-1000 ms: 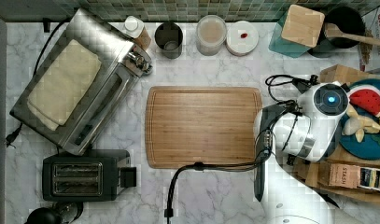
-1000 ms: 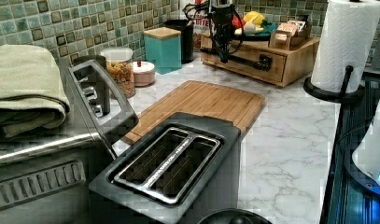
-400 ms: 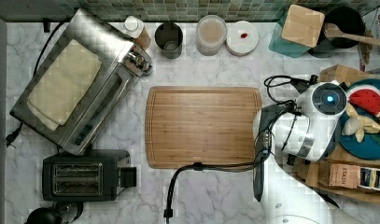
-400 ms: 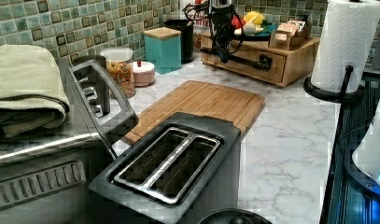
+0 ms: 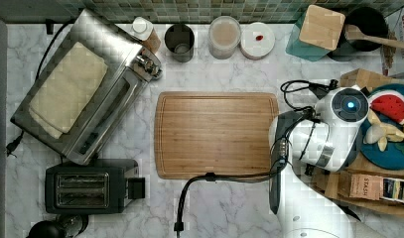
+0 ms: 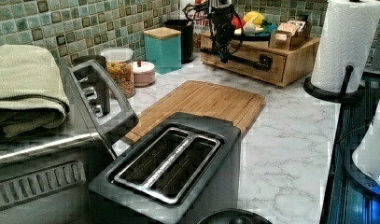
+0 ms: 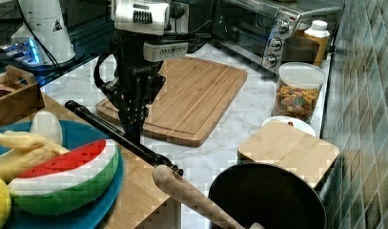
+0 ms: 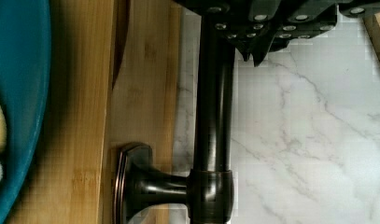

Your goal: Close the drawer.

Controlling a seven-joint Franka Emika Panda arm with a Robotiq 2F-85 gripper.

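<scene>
The drawer [image 6: 257, 65] sits low in the bamboo box at the left view's far right, its front about flush with the box. Its long black bar handle [image 7: 116, 135] runs along the front, and the wrist view shows the handle [image 8: 214, 116] on its post. A thin dark seam lies between the drawer front [image 8: 145, 93] and the wooden top. My gripper [image 7: 133, 130] points down at the handle, shut with nothing between the fingers. The fingertips [image 8: 247, 50] rest against the bar's marble side. In the left view the gripper [image 6: 223, 45] stands before the drawer front.
A blue fruit plate [image 5: 388, 148] and a tea box [image 5: 373, 187] sit on the box's wooden top. A cutting board [image 5: 217, 134] lies mid-counter, with the toaster [image 5: 88, 186] and toaster oven [image 5: 85, 84] beyond. Jars line the backsplash. A paper-towel stand [image 6: 341, 51] stands near the box.
</scene>
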